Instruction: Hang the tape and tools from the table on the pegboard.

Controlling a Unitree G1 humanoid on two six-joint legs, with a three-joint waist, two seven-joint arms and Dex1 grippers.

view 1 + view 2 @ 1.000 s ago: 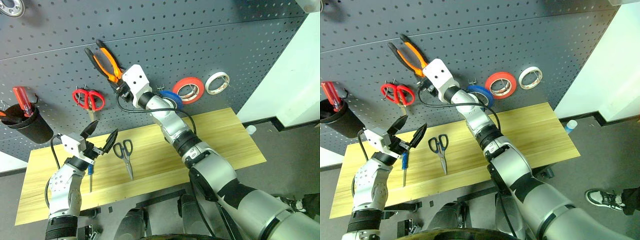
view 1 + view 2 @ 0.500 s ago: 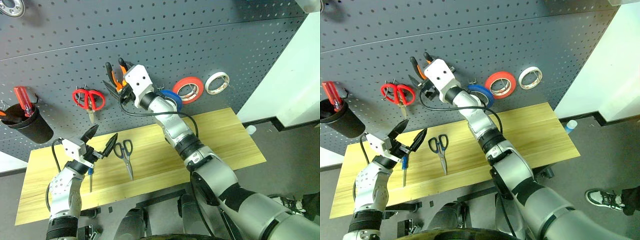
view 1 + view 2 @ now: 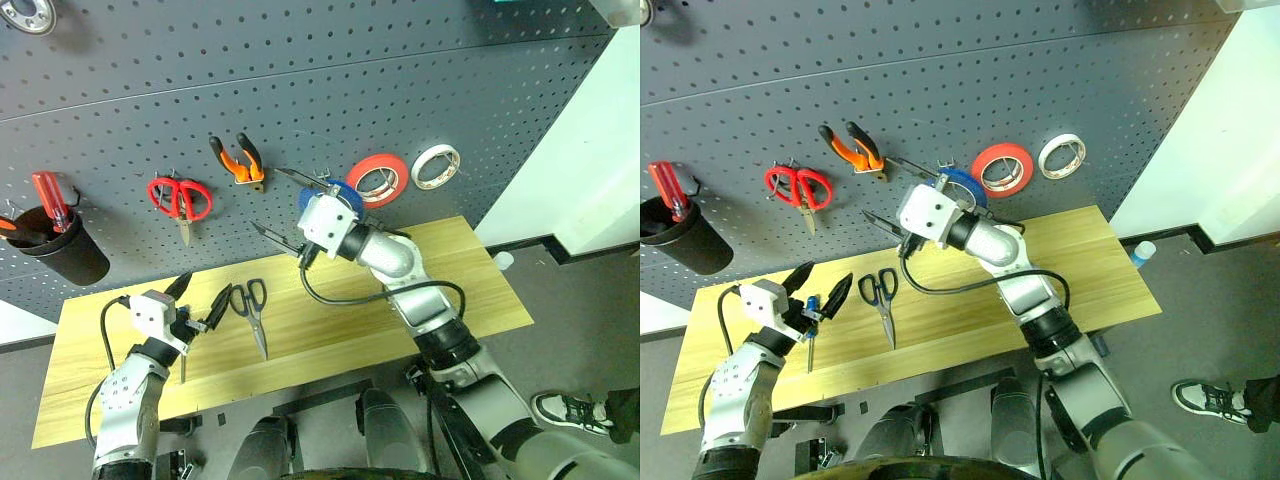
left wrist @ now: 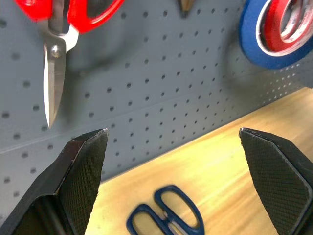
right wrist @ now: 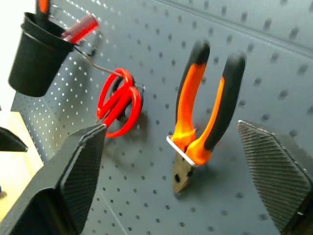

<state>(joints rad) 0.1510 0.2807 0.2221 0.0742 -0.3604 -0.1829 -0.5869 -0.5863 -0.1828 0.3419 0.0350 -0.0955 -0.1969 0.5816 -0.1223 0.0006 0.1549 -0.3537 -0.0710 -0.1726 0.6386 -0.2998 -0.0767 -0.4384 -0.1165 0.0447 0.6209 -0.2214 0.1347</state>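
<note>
Hanging on pegboard (image 3: 420, 90): pliers (image 3: 237, 158), tape (image 3: 316, 195). Lying on table (image 3: 440, 280): scissors (image 3: 250, 310), screwdriver (image 3: 810, 322). Both grippers spread, empty: left gripper (image 3: 200, 300), right gripper (image 3: 283, 208). Advised: straddle screwdriver handle squarely before closing.

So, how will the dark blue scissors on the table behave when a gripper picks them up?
The scissors lie flat on the table, so the thin steel blades probably give the fingers little to catch. They look rigid, not floppy. The smooth metal may slip, and the blades might swing open if only one handle loop is gripped.
</note>
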